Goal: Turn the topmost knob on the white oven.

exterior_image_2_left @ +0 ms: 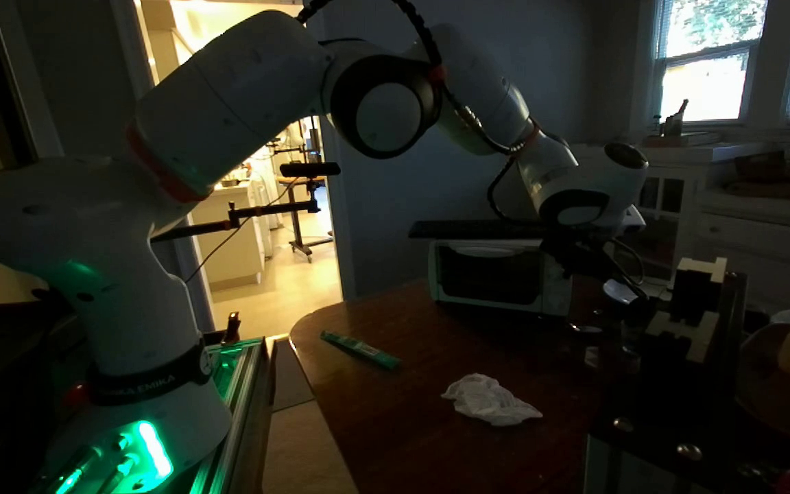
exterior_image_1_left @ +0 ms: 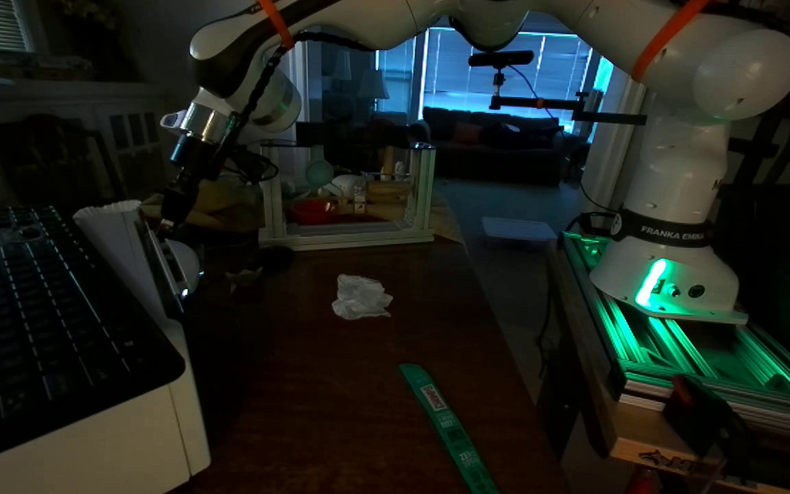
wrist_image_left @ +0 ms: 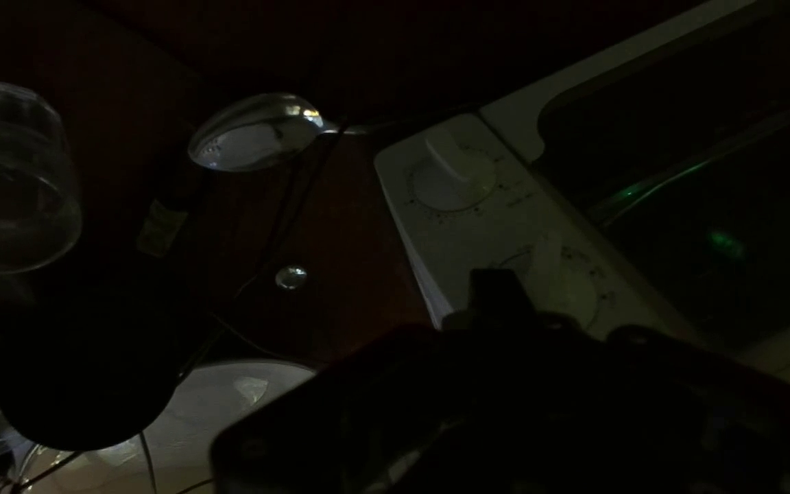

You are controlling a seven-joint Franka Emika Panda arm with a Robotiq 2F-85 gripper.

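Observation:
The white oven [exterior_image_2_left: 436,274] stands on the table with a dark glass door and a black slab on top. In an exterior view its pale side [exterior_image_1_left: 93,449] shows at the left. In the wrist view its front panel carries an upper knob [wrist_image_left: 453,171] in full view and a lower knob [wrist_image_left: 563,285], partly covered. Whether another knob is hidden behind the gripper, I cannot tell. My gripper [wrist_image_left: 501,291] appears as one dark narrow tip, shut, just beside the lower knob's left edge; contact is unclear. In an exterior view the gripper [exterior_image_1_left: 167,225] points down at the oven front.
Near the panel are a spoon [wrist_image_left: 254,134], a clear glass [wrist_image_left: 14,178] and a pale dish [wrist_image_left: 230,405]. A crumpled tissue [exterior_image_1_left: 361,297] and a green packet [exterior_image_1_left: 446,425] lie on the table. A framed box [exterior_image_1_left: 347,238] with a red bowl stands at the far end.

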